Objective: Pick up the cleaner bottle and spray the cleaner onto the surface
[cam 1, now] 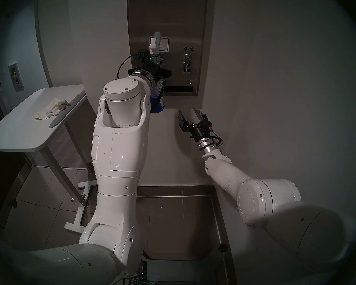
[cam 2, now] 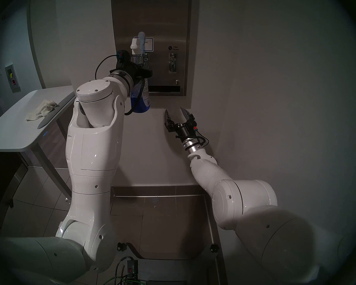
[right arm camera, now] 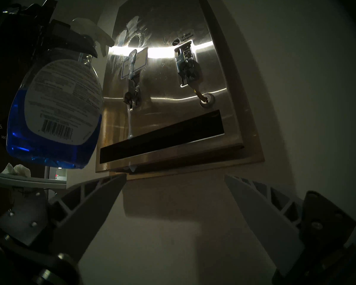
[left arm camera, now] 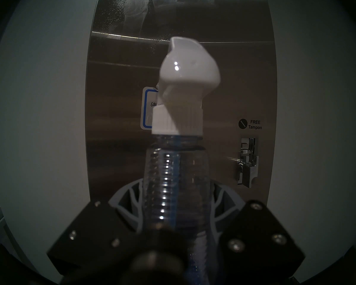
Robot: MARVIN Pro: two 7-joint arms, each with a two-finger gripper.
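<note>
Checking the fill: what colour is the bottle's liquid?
Blue liquid in the bottle, clearest in the right wrist view.

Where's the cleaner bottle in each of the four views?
Head stereo left: cleaner bottle upper centre, behind the left wrist.
Head stereo right: upper centre-left.
Left wrist: centre, spray head up.
Right wrist: left edge, label facing.
Shared landmark: FREE sticker.

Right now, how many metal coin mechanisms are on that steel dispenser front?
2. One chrome coin mechanism sits below the blue-bordered white label, streaked with foam. The other sits to its right, under the FREE sticker. None seems hidden.
</note>
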